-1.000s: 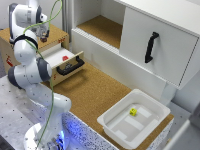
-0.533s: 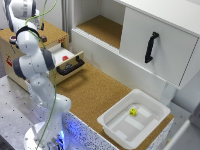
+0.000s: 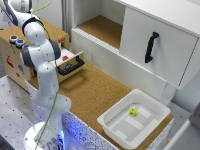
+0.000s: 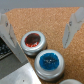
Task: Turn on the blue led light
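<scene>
The blue led light is a small round blue cap with a silver rim on the cork top of the wooden box. It also shows in the exterior view as the blue led light, beside a matching red cap. My gripper hovers over both caps, open, with one finger on each side and nothing held. In the exterior view the hand is largely cut off at the upper left corner.
The box's drawer stands pulled out with a red item inside. A white tray holding a small yellow object sits at the exterior view's lower right. A white cabinet with a black handle fills the back right.
The arm has swung toward the exterior view's left, bringing the hand over the top of the wooden box. The tray and drawer have not moved.
</scene>
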`<move>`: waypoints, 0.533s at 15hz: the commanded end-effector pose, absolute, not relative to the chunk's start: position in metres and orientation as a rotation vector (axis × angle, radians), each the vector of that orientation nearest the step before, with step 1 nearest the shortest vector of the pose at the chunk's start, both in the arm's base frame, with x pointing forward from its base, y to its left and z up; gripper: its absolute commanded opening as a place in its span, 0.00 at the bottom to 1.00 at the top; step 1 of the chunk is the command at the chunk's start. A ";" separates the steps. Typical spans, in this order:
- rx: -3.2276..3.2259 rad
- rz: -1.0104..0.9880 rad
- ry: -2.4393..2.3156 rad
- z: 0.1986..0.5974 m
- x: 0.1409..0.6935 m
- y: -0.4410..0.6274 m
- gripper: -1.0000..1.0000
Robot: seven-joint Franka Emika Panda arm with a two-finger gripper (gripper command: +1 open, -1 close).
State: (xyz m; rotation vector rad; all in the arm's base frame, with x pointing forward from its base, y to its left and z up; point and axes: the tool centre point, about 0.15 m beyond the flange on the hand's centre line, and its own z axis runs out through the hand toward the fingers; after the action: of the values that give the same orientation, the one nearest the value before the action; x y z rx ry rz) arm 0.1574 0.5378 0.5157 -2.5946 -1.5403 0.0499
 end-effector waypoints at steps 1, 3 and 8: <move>-2.752 0.151 -1.631 0.526 0.159 0.552 0.00; -2.764 0.149 -1.600 0.524 0.158 0.541 0.00; -2.740 0.149 -1.538 0.506 0.162 0.532 0.00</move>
State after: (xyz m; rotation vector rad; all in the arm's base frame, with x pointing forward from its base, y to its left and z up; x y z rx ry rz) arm 0.1513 0.5257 0.5084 -2.6756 -1.5494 0.0725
